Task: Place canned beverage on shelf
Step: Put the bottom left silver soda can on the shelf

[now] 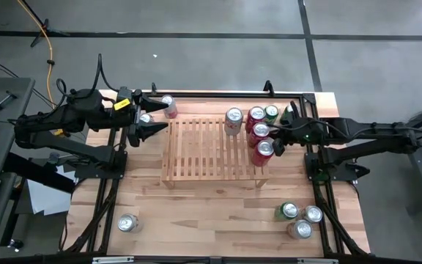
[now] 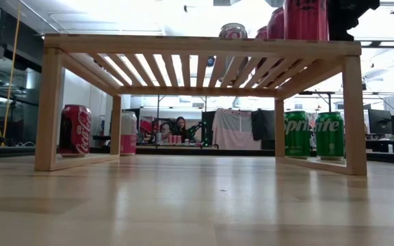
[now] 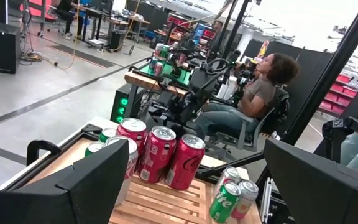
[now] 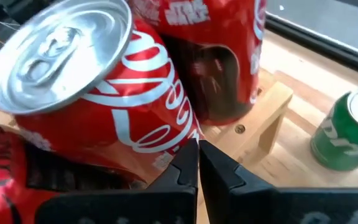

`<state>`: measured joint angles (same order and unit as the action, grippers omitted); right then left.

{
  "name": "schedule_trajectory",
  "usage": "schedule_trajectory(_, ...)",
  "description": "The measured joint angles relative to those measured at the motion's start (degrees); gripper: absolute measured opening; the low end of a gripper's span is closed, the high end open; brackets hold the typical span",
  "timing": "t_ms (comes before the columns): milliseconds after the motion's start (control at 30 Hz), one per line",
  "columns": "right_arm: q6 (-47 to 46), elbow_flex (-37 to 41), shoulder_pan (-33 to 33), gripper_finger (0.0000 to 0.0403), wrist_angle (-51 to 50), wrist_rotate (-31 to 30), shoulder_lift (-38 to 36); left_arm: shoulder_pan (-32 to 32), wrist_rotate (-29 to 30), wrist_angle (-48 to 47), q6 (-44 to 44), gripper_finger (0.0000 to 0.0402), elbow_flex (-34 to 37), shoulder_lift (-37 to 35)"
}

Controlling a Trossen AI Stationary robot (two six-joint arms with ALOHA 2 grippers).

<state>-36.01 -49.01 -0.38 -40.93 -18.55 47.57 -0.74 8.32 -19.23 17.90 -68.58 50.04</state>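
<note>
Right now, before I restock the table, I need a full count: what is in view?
shelf: one, light wood, table centre
cans on shelf: four, three red, one silver-pink, right end
green cans: two, on table behind shelf's right end
rear-left cans: two, red and pink-white
front-right cans: three, one green
lone can: one, front left
people: several, one seated beyond table
left gripper: open, shelf's rear-left corner
right gripper: shut, beside shelf's red cans
</note>
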Motion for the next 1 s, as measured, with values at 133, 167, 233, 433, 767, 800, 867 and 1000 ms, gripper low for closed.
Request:
schedule_trajectory(133,1.2,0.0,0.0,0.0,-0.4,0.0,-0.1,0.0,0.0,-0.1,0.0,0.0365,0.0,0.0)
schedule_trajectory(167,1.8,0.0,0.0,0.0,-0.5,0.0,-0.1,0.0,-0.1,-0.2,0.0,0.0365,0.0,0.0)
schedule_trajectory(233,3.0,0.0,0.0,0.0,-0.8,0.0,-0.5,0.0,-0.1,-0.5,0.0,0.0365,0.0,-0.1)
schedule_trajectory(433,3.5,-3.2,0.0,0.0,-9.5,-3.3,-1.6,0.0,-0.3,-3.4,1.2,0.0365,0.0,-0.2)
schedule_trajectory(767,4.1,-16.3,0.0,0.0,-20.2,-11.9,-3.2,-5.3,-4.1,-8.3,14.2,0.0365,-0.9,3.5)
schedule_trajectory(800,4.1,-17.2,0.0,0.0,-20.2,-12.7,-3.3,-7.2,-5.0,-9.8,15.6,0.0365,-2.0,4.9)
schedule_trajectory(867,4.5,-18.8,0.0,0.0,-20.4,-14.1,-3.4,-12.1,-5.1,-14.9,18.6,0.0365,-5.2,8.3)
schedule_trajectory(1000,6.2,-20.4,0.0,0.0,-20.6,-16.9,-3.5,-23.2,-5.0,-31.7,26.5,0.0365,-14.3,17.0)
